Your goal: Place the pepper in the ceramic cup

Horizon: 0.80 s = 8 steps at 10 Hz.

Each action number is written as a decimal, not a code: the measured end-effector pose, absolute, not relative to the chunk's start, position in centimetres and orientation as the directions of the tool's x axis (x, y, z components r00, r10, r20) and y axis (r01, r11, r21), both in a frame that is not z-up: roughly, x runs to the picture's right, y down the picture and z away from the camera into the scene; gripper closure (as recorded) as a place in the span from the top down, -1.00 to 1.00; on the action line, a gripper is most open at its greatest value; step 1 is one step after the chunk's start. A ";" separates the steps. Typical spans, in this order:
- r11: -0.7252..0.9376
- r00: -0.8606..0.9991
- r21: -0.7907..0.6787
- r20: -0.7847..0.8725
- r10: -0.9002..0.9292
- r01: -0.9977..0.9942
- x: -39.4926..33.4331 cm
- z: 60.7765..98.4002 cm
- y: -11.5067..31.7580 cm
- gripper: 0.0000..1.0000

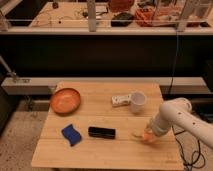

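Observation:
The pepper (144,136), a small orange piece, is at the tip of my gripper (148,134) near the right front of the wooden table (105,150). The gripper is shut on it, just above the table top, and the white arm (175,116) comes in from the right. The ceramic cup (138,101), a plain white mug, stands upright farther back, a short way behind and slightly left of the gripper. Most of the pepper is hidden by the gripper.
A flat white block (120,100) lies just left of the cup. An orange bowl (65,100) sits at the back left, a blue sponge (71,134) at the front left, and a black bar (102,132) in the front middle.

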<state>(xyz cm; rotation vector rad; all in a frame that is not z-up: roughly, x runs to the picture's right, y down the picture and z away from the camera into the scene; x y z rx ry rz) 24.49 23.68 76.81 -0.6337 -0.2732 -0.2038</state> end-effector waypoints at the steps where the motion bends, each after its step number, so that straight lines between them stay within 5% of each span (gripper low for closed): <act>1: 0.793 0.945 -0.549 0.312 -0.100 0.265 24.7 76.7 23.2 -0.97; 8: 0.823 0.941 -0.511 0.328 -0.078 0.246 26.0 75.5 18.6 -0.97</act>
